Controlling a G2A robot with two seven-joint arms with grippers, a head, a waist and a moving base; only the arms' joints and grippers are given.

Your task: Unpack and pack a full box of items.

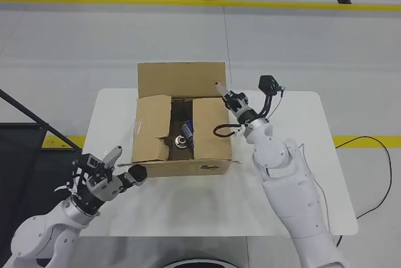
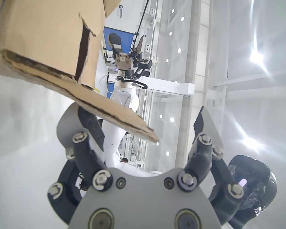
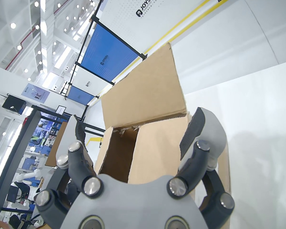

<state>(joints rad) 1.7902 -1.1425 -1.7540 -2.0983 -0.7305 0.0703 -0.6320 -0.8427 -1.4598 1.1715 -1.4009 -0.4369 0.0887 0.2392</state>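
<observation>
A cardboard box stands mid-table with its flaps up or folded in. Inside lie a blue item and a silvery round item. My left gripper is open at the box's front-left corner. In the left wrist view a cardboard flap edge reaches between its fingers without being clamped. A black part of the robot shows in the background beyond one finger. My right gripper is open and holds nothing at the box's back-right corner, by the rear flap.
The white table has free surface to the right of the box and in front of it. The box's left flap and right flap lean inward over the opening. The right gripper appears far off in the left wrist view.
</observation>
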